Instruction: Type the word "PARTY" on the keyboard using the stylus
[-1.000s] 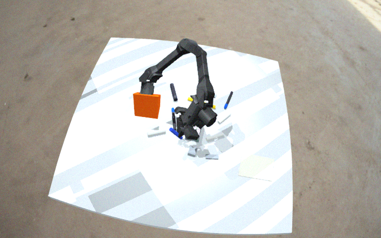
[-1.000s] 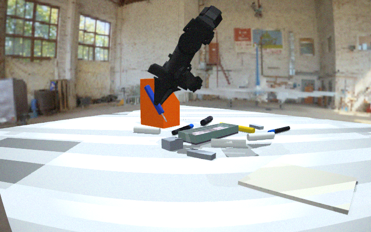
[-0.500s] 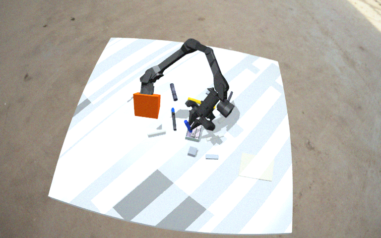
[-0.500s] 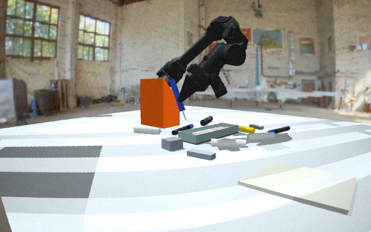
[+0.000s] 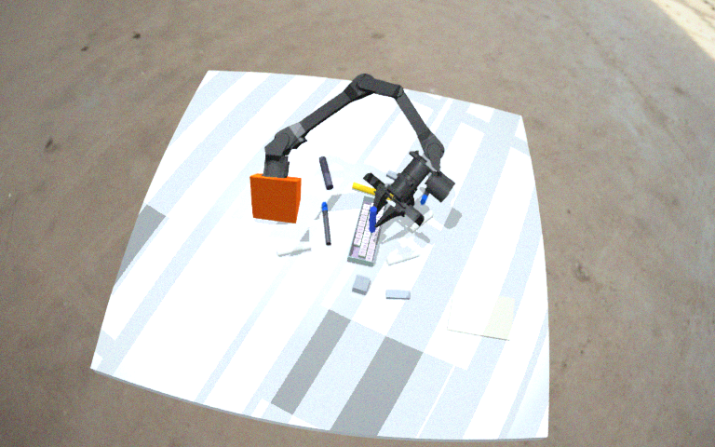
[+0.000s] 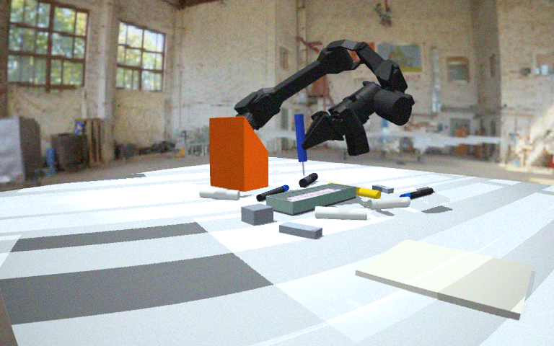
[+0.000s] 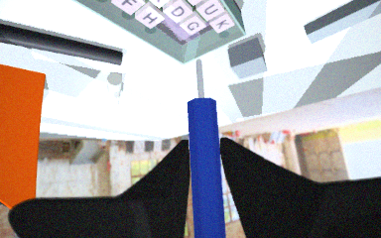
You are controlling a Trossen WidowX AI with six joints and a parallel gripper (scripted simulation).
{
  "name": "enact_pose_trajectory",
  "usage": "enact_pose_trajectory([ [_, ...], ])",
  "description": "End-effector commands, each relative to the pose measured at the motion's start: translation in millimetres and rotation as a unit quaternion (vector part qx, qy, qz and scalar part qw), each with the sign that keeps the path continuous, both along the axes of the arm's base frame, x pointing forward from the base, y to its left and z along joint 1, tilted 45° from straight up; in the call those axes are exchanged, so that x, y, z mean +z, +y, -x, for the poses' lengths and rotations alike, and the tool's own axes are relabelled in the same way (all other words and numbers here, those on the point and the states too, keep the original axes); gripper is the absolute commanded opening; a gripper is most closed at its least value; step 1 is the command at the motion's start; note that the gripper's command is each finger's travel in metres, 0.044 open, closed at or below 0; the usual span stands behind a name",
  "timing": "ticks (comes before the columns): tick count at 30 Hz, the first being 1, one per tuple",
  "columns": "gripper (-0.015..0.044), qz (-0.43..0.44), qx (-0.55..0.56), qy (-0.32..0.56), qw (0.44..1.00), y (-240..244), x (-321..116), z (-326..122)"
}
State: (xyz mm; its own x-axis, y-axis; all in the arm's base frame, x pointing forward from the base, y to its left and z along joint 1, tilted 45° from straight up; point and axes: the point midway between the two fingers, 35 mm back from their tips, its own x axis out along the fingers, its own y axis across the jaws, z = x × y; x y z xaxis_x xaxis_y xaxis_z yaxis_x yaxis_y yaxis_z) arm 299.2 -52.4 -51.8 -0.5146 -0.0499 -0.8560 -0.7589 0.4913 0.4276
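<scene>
The stylus (image 5: 372,213) (image 6: 300,130) (image 7: 203,119) has a blue barrel and a thin grey tip. My gripper (image 5: 374,221) (image 6: 304,145) (image 7: 203,145) is shut on its barrel. The stylus stands nearly upright in the exterior view, tip down, with a gap between the tip and the keyboard. The keyboard (image 5: 360,260) (image 6: 281,205) (image 7: 203,45) has a grey-green case and pale pink keys. Its far end is partly hidden by the gripper in the top view. The wrist view shows only one end of it, with keys such as H, G, U and K.
The orange block (image 5: 275,198) (image 6: 226,155) (image 7: 20,134) stands at the arm's base. A black pen with a blue end (image 5: 326,226) and a yellow rod (image 6: 368,192) lie beside the keyboard. White rods (image 6: 340,213), grey blocks (image 5: 360,284) and a cream board (image 5: 482,318) lie around.
</scene>
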Motion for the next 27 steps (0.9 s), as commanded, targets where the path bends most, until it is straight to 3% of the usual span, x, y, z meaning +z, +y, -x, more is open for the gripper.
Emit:
enact_pose_trajectory([
  [1, 0.0, 0.012, 0.046, 0.0, 0.999, 13.5, 13.0, -9.4],
  [19, 0.0, 0.017, 0.062, 0.002, 0.998, 44.0, -7.2, -10.5],
  [22, 0.0079, 0.017, 0.062, 0.002, 0.998, 45.0, -9.7, -12.3],
  [27, 0.0081, 0.017, 0.062, 0.002, 0.998, 45.2, -10.3, -12.7],
])
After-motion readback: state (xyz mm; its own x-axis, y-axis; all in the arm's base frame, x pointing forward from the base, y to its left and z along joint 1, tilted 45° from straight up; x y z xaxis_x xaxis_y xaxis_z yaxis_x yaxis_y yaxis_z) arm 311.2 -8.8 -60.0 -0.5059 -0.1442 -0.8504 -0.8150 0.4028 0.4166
